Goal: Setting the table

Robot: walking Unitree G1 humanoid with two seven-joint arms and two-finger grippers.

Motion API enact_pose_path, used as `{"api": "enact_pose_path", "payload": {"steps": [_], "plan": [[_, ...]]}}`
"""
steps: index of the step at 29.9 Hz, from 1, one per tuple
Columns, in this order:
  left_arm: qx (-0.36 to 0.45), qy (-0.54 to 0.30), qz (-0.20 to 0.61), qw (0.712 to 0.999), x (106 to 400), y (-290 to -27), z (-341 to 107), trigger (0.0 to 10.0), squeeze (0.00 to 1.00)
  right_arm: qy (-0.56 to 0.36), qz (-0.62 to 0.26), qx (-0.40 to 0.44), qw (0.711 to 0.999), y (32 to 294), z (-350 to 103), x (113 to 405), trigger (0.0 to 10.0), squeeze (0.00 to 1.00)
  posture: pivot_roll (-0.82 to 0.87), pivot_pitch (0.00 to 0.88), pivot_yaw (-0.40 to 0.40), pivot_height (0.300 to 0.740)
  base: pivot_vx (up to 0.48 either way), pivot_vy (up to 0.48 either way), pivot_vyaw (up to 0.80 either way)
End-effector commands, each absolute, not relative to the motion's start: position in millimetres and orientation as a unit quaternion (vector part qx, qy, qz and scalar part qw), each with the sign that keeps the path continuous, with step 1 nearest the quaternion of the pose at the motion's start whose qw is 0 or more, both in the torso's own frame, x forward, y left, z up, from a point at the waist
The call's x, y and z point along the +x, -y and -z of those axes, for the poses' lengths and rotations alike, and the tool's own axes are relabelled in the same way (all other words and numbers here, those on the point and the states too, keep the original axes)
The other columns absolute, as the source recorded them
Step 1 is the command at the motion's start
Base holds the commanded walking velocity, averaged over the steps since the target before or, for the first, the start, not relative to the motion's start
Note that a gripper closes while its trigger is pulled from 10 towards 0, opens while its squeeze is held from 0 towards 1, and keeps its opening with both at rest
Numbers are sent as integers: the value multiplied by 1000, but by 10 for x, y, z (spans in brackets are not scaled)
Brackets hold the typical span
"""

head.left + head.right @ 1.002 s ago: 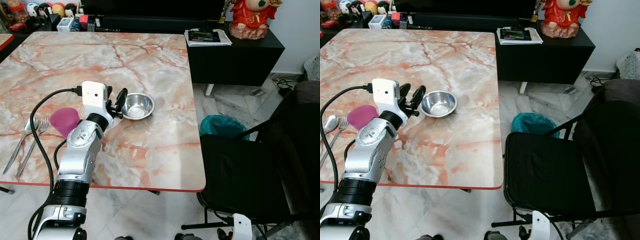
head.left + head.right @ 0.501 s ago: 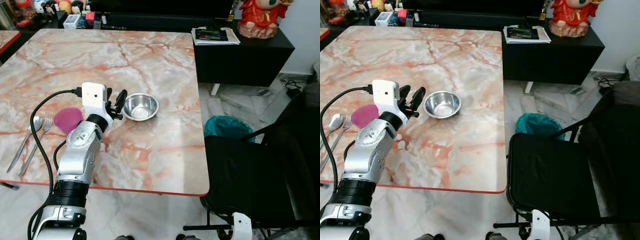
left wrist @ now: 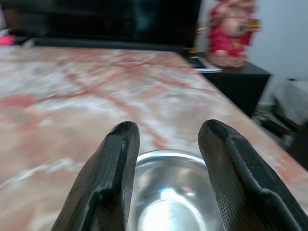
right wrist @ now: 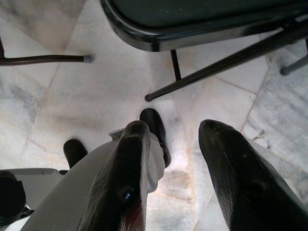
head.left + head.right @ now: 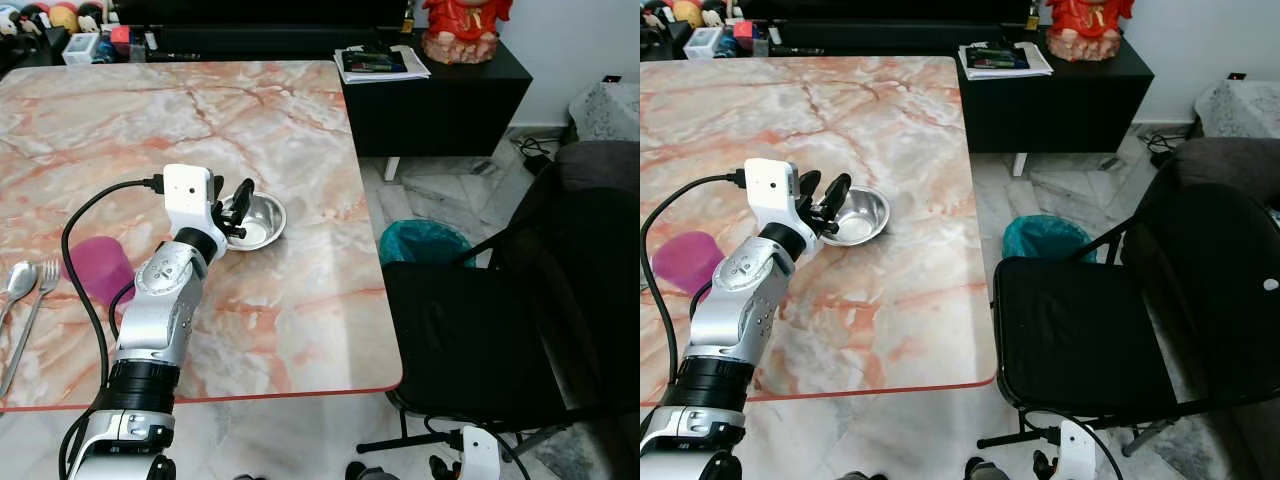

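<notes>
Broadly, a marble-patterned surface (image 5: 150, 120) with pink veins and a red edge took up most of the scene, with a black chair (image 5: 480, 330) drawn up at its right side and a black cabinet (image 5: 440, 100) beyond the far corner. On the cabinet stood a red figurine (image 5: 460, 25) next to a stack of papers (image 5: 375, 63), and a teal bin (image 5: 425, 243) sat on the tiled floor (image 5: 440, 190) between the chair and the cabinet. The left arm (image 5: 165, 300) reached up over the near edge of the surface, a black cable (image 5: 85, 215) looping from its white wrist camera. The left gripper (image 5: 232, 203) hung just at the near-left rim of the steel bowl (image 5: 255, 220), which rested upright toward the right-hand half of the surface; from the wrist camera its jaws stood apart, with the bowl (image 3: 168, 192) seen between and just past them, not clamped. A pink cup (image 5: 95, 270) lay to the left of the arm, well apart from the bowl, and a fork (image 5: 30, 310) and a spoon (image 5: 15, 285) lay side by side at the left edge. The right gripper (image 4: 168, 144) hung low beside the chair legs, pointing at the floor, its jaws apart and empty.
</notes>
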State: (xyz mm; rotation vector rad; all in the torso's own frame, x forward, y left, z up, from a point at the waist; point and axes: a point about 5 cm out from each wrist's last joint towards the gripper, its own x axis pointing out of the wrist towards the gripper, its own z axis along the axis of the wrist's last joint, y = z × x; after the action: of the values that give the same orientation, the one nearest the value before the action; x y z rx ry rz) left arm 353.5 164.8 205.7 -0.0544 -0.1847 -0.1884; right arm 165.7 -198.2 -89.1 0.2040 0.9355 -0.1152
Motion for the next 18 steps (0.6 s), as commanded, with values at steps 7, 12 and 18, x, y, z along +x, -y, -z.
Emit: {"api": "enact_pose_path", "payload": {"steps": [7,12,18], "plan": [[-139,42,97,985,3709,-1526,-2114,10000,0,-458,64,99,881,2074,912,1569,10000,0,-30,145,-20,740,0,0,0],[-147,-8,90,985,3855,-1472,-2109,10000,0,-459,63,100,881,2042,923,1555,10000,0,-32,149,-17,740,0,0,0],[-152,-63,84,983,3991,-1435,-2168,10000,0,-460,59,103,880,1944,940,1551,10000,0,-33,164,-11,740,0,0,0]]}}
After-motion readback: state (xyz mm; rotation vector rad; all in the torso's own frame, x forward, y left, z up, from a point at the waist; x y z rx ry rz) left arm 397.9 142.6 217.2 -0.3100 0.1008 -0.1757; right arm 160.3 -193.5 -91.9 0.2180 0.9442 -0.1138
